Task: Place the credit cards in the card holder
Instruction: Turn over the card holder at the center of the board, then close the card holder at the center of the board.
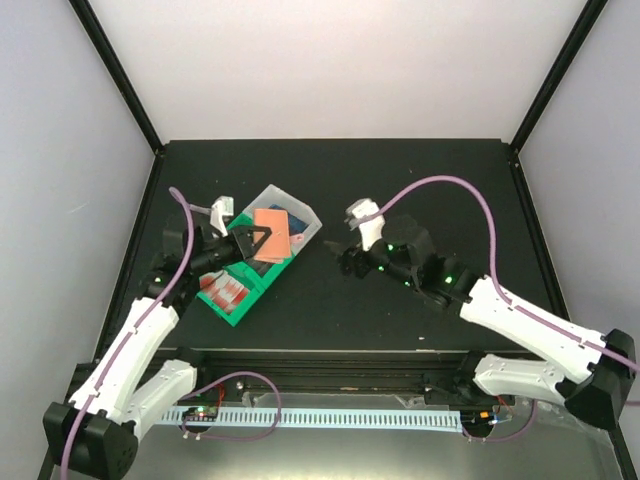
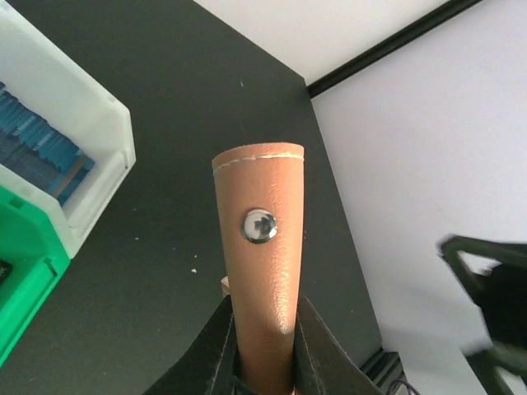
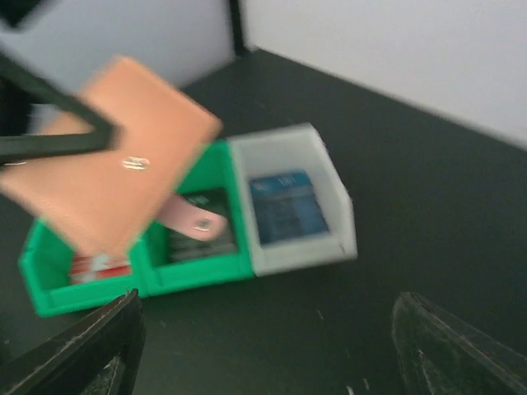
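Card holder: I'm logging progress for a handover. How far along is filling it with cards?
Done: the card holder is lifted, pinched in the left gripper above the bins. In hand: only that; the right gripper is open and empty. Left: the blue card, dark card and red-marked cards lie in the bins; none shows in the holder.

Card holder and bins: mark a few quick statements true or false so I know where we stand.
1. The left end effector is shut on the card holder. True.
2. The right end effector grips a card. False: it is open and empty.
3. The white bin holds blue cards. True.
4. The card holder lies flat on the table. False: it is held in the air.
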Available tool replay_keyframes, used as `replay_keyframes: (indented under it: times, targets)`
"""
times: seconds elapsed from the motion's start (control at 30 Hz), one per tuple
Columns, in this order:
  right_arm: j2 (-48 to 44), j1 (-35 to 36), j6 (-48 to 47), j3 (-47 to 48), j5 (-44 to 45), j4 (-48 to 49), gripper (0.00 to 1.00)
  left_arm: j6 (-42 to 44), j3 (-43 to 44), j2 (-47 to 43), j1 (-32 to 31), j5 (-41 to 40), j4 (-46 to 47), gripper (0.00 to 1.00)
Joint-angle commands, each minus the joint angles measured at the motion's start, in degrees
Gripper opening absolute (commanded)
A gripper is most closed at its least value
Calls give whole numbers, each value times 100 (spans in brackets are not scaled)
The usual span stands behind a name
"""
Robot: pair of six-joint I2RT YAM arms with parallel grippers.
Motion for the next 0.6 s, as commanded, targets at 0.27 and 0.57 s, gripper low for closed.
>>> replay_keyframes:
  times: [0.27, 0.57]
  targets:
    - [-664, -3266, 3474, -1988, -3160, 379, 83, -779, -396, 1456, -2218, -1028, 2088, 2]
    - [-490, -3360, 4079, -2703, -4289, 1208, 66, -1326, -243, 2516, -2808, -636, 3267, 1]
